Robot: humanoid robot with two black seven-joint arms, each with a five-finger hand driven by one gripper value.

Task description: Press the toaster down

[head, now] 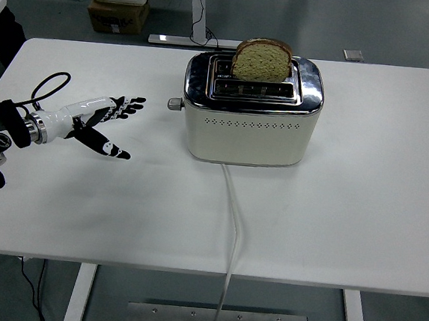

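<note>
Looking down from the head view, a white table [360,218] fills most of the scene, with its near edge along the bottom. A cream toaster [249,130] with a shiny chrome top sits just above the table's centre, toward twelve o'clock. A slice of brown bread [262,59] stands upright in the toaster's far slot, rising well above the chrome top. The near slot shows no bread. A small grey lever [176,104] sticks out of the toaster's left end, at nine o'clock from its body, high on that side. A white cord [232,230] runs from the toaster's front base toward six o'clock and drops over the table's near edge.

The left hand [101,120] reaches in from the left edge at nine o'clock, on a black arm with a white forearm section. Its fingers [129,106] are spread and stretched out toward the toaster, with the thumb angled down toward five o'clock. It holds nothing. The fingertips are near the lever but apart from it, with bare table between them.

Beyond the table's far edge, at eleven o'clock, a cardboard box [118,15] rests on the grey floor.
</note>
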